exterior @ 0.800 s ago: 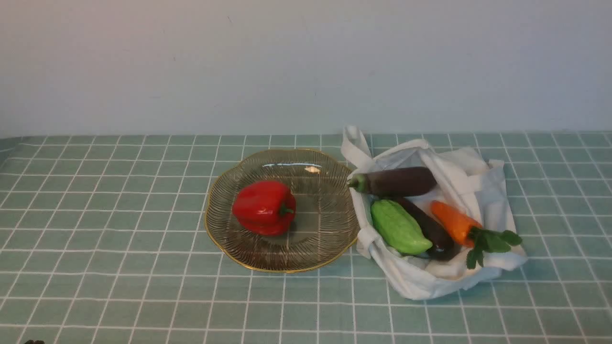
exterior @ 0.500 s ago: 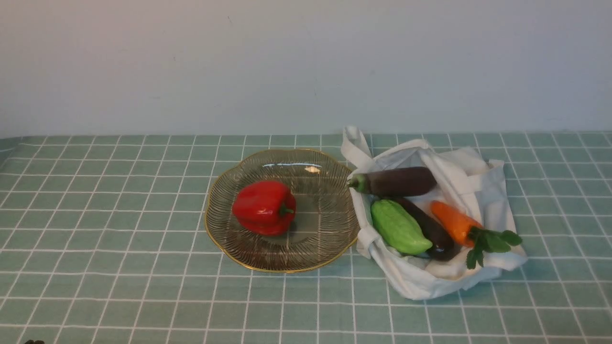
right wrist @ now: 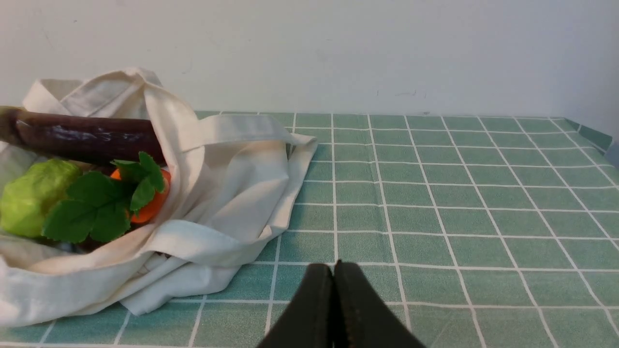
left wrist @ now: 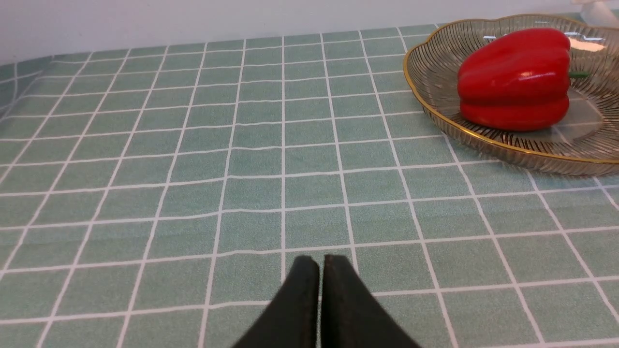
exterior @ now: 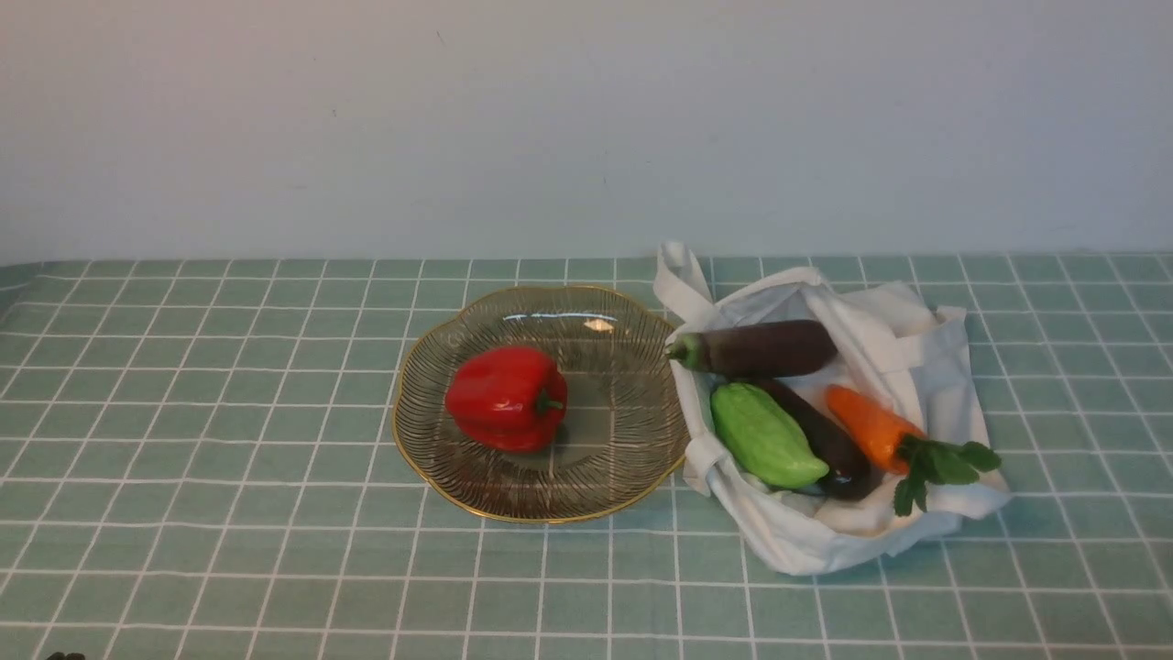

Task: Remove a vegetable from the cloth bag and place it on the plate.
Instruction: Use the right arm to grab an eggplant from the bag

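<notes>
So the big eggplant (exterior: 770, 348) is in the bag (exterior: 797, 556), stem poking over the side by the plate (exterior: 541, 520). Right gripper (right wrist: 333, 270) is closed on nothing; left one (left wrist: 319, 263) looks nearly closed, empty too. My worry: that stem end could snag the bag's strap on lifting and drag the gourd (exterior: 768, 435) out.

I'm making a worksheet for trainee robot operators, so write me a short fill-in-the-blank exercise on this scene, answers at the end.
1. The red pepper lies on the glass ____.
2. The orange carrot lies in the white cloth ____.
3. The light green gourd and two ____ share that container with the carrot.
4. The fingertips of the right gripper are closed, with ____ held between them.

Missing words: plate; bag; eggplants; nothing.
</notes>
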